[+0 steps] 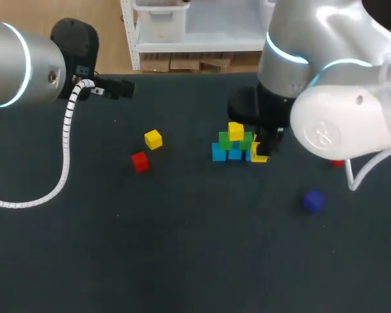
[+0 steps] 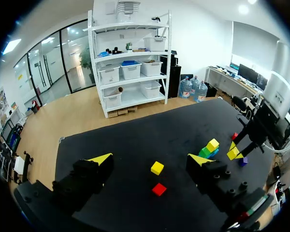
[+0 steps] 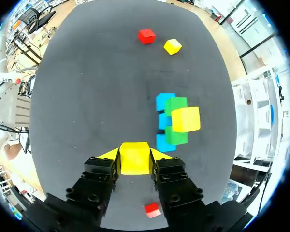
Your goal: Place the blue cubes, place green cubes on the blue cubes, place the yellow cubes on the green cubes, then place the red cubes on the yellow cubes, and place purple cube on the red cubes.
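Observation:
Three blue cubes lie in a row on the black table. Two green cubes sit on them, and one yellow cube tops the green ones. This stack shows mid-table in the head view. My right gripper is shut on a second yellow cube, just right of the stack. A loose yellow cube and a red cube lie to the left. A purple cube lies front right. My left gripper hangs open and empty, high over the table's far left.
A second red cube lies under my right arm, barely showing in the head view. The white coiled cable of my left arm hangs over the table's left side.

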Motion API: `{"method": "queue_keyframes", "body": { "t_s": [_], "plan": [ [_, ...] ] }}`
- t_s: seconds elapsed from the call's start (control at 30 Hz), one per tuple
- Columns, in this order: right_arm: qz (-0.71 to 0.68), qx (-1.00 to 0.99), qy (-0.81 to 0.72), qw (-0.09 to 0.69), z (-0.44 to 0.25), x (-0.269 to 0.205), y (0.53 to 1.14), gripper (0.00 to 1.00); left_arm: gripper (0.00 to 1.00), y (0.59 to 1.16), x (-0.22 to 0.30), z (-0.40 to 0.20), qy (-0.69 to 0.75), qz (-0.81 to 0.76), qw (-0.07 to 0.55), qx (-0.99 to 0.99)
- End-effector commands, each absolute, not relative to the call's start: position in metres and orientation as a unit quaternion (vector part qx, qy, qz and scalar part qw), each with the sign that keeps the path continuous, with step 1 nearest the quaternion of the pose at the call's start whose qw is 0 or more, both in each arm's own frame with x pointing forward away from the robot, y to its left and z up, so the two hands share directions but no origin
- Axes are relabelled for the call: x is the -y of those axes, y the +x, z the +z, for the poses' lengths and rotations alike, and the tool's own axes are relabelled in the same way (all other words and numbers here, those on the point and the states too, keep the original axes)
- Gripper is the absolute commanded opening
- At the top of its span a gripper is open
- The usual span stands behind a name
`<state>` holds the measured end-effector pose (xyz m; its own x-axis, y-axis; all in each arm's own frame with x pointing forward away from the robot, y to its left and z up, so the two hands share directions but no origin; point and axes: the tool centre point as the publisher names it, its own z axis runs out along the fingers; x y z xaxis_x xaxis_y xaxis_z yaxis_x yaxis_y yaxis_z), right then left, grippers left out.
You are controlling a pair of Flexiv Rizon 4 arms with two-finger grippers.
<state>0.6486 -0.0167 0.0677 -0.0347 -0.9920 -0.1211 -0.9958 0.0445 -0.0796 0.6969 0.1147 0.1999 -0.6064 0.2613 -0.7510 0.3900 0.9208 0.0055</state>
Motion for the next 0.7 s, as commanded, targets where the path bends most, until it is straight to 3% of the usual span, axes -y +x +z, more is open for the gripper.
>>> {"method": "queue_keyframes", "body": {
  "t_s": [0.03, 0.7],
  "plan": [
    [0.011, -0.717, -0.694, 0.063, 0.067, 0.009, 0.665, 0.00, 1.00, 0.697, -0.116, 0.200, 0.183, -0.081, 0.404, -0.893],
    [0.006, -0.723, -0.688, 0.056, 0.063, 0.013, 0.702, 0.00, 1.00, 0.697, -0.116, 0.200, 0.183, -0.081, 0.404, -0.893]
  ]
}}
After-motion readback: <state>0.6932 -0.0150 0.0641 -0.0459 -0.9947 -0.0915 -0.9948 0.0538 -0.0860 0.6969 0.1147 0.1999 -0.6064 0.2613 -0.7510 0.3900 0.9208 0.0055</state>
